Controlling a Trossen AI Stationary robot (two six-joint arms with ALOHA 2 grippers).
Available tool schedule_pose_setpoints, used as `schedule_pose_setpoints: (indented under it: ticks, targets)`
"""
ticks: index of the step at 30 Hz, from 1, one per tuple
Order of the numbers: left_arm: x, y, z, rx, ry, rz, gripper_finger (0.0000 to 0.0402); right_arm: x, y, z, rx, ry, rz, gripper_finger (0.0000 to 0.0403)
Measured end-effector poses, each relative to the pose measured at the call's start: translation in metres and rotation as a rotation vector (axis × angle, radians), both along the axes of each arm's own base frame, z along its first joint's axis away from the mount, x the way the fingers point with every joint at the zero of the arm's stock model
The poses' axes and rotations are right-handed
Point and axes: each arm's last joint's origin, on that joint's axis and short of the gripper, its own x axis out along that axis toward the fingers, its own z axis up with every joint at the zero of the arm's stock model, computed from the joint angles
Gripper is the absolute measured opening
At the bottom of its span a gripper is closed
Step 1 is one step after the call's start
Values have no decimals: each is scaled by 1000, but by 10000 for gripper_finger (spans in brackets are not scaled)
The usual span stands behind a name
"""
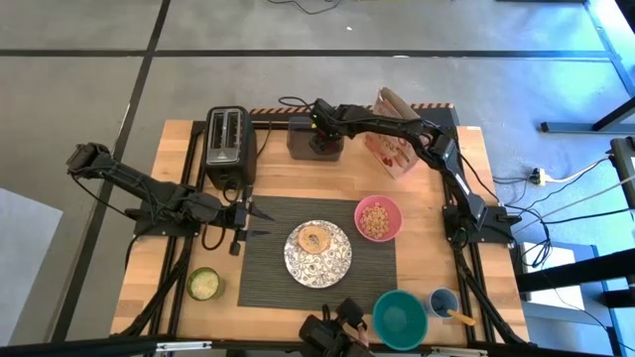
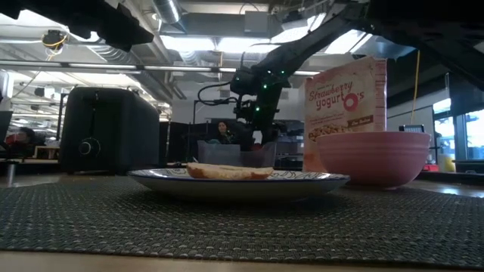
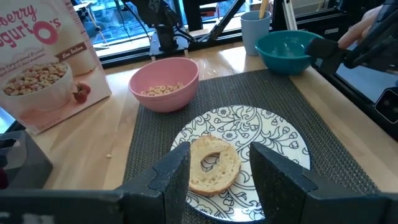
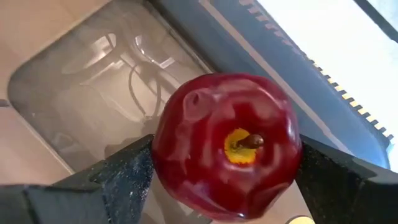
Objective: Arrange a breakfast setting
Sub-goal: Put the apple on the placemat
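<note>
A dark grey ribbed mat (image 1: 298, 268) lies mid-table. On it stand a white patterned plate (image 1: 317, 250) carrying a toasted bagel (image 3: 213, 165) and a pink bowl (image 1: 378, 219) of cereal. My left gripper (image 1: 260, 222) is open and empty at the mat's left edge, pointing at the plate. My right gripper (image 1: 322, 127) is at the table's far side, over a clear bin (image 4: 112, 81), shut on a small red apple (image 4: 227, 146). A stick-like handle (image 1: 461, 317) rests in a blue cup; I cannot tell whether it is the spoon. My right gripper pinches the apple between its two fingers, one finger (image 4: 124, 171) on each of two opposite sides (image 4: 163, 155). The stem end (image 4: 245, 143) faces the wrist camera. The apple is over the clear bin; whether it is lifted clear, I cannot tell.
A toaster (image 1: 230, 144) stands at the far left and a cereal box (image 1: 392, 139) at the far right. A teal bowl (image 1: 399, 317) and the blue cup (image 1: 444, 300) stand near the front edge. A green cup or jar (image 1: 203, 285) sits left of the mat.
</note>
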Motion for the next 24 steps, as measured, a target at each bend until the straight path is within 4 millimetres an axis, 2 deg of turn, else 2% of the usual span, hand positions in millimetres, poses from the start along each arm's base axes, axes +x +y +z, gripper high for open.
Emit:
schedule_pose_setpoints:
  ticks: [6, 12, 19, 24]
  targets:
    - [0, 0, 0, 0, 0, -1, 160, 0, 0, 0, -9, 3, 4, 277]
    - [0, 0, 0, -2, 0, -1, 160, 3, 1, 8, -31, 2, 22, 275]
    - [0, 0, 0, -20, 2, 5, 160, 14, 18, 41, -58, 1, 66, 281]
    - [0, 0, 0, -27, 2, 7, 160, 21, 43, 68, -75, 27, 120, 275]
